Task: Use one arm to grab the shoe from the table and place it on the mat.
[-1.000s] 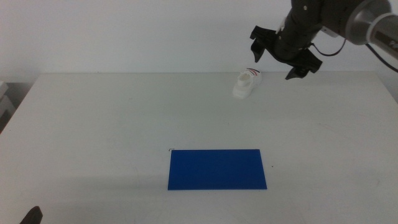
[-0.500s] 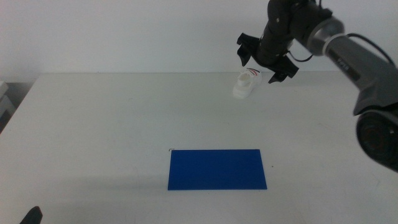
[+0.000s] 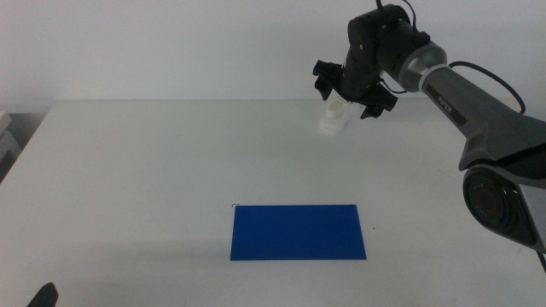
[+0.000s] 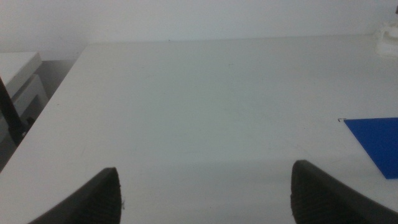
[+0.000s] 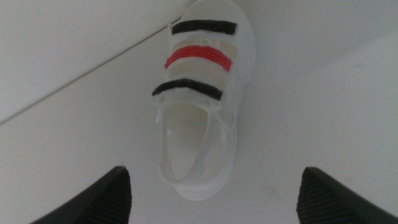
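We see the right black parallel gripper (image 3: 351, 87), jaws spread wide, poised directly over the small white sneaker with 2 black stripes and 1 red stripe (image 3: 333, 118) at the far side of the wide white tabletop (image 3: 153, 179), well apart from the flat dark blue rectangular mat (image 3: 298, 231), while the left gripper (image 4: 205, 193) waits open near the table's front edge.

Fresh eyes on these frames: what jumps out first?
The right claw hangs open directly over the white shoe at the table's far edge; the right wrist view looks straight down on the shoe's two black stripes and one red stripe, with a jaw on either side. Nearer the camera, the dark blue mat lies flat and bare. The left claw waits open at the near left corner.
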